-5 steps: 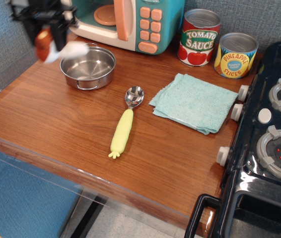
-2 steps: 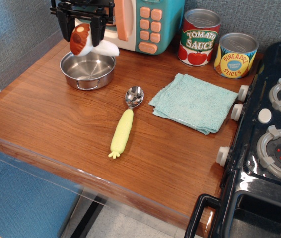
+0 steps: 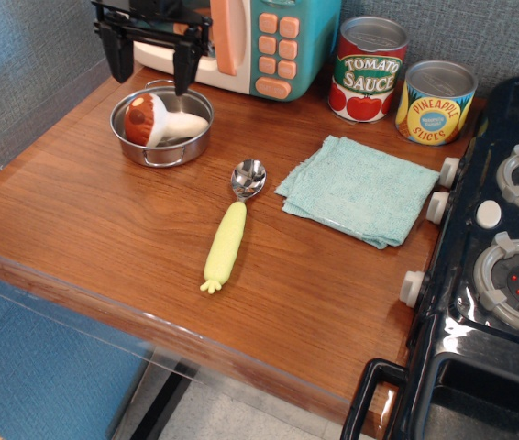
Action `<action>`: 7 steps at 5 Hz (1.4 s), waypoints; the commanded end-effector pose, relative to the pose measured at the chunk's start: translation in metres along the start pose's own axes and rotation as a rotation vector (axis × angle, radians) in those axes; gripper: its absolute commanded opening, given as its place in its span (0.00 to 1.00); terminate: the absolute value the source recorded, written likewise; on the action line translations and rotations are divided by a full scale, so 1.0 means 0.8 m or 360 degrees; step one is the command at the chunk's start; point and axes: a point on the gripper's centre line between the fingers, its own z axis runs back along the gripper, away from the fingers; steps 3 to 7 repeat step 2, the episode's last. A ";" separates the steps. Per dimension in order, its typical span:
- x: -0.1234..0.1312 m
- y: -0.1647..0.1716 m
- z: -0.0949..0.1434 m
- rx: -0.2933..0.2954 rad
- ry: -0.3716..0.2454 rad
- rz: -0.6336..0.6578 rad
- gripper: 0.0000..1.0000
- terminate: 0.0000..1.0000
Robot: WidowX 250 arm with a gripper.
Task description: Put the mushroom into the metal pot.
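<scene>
The mushroom [image 3: 157, 120], with a reddish-brown spotted cap and white stem, lies on its side inside the metal pot [image 3: 162, 150] at the back left of the wooden table. My gripper [image 3: 152, 75] hangs just above the pot. Its two black fingers [image 3: 186, 69] are spread wide apart and hold nothing.
A yellow-handled spoon [image 3: 231, 229] lies mid-table. A folded teal cloth [image 3: 360, 189] lies to its right. A toy microwave [image 3: 241, 41] stands behind the pot, with tomato sauce [image 3: 369, 69] and pineapple [image 3: 436, 101] cans beside it. A toy stove [image 3: 502, 257] fills the right side.
The gripper carried the mushroom rightward over the pot, then opened. The mushroom dropped into the pot and now lies there on its side.
</scene>
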 end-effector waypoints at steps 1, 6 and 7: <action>-0.003 -0.001 0.049 0.0020 -0.0149 -0.0051 1.00 0.00; -0.003 -0.001 0.049 0.0020 -0.0149 -0.0051 1.00 1.00; -0.003 -0.001 0.049 0.0020 -0.0149 -0.0051 1.00 1.00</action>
